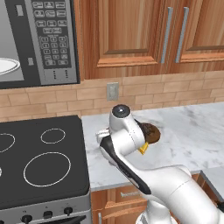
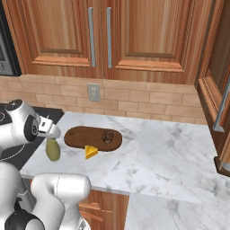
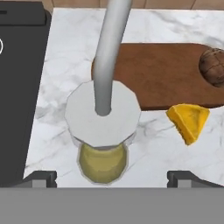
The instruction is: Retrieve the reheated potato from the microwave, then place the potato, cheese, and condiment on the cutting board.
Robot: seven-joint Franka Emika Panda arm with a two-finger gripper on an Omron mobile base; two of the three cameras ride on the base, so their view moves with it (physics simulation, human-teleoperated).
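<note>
Jaws spread above the condiment [image 3: 103, 162] (cheese [image 3: 189, 121] beside it, potato [image 3: 213, 66] on the cutting board [image 3: 157, 74]).

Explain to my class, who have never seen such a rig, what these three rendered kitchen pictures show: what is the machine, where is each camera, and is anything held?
A white robot arm works at a marble counter. Two cameras ride behind it, left and right; the third looks down from its hand. The gripper hangs open over the olive condiment bottle and holds nothing. The potato already lies on the cutting board. The cheese wedge sits on the counter at the board's edge. The microwave hangs above the stove, its door open.
</note>
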